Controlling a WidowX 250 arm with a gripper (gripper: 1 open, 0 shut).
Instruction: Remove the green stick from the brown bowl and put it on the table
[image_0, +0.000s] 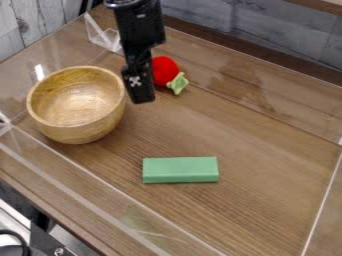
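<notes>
Woodgrain runs across the table (254, 130) in this one view from the camera, with clear low walls (80, 205) fencing the near edge and the sides; the green stick (181, 169), a flat rectangular block, lies flat on the bare wood near the front, well apart from everything else; the brown bowl (76, 103) sits to the left and holds nothing, its pale inside open to view; the black arm comes down from the top edge and its gripper (138, 88) points down, hanging above the table just beside the bowl's right rim, the fingers spread apart with nothing between them; tucked behind the arm, to its right, is a small red strawberry toy (166, 71) with a bit of green at its side, resting on the table near the bowl.
</notes>
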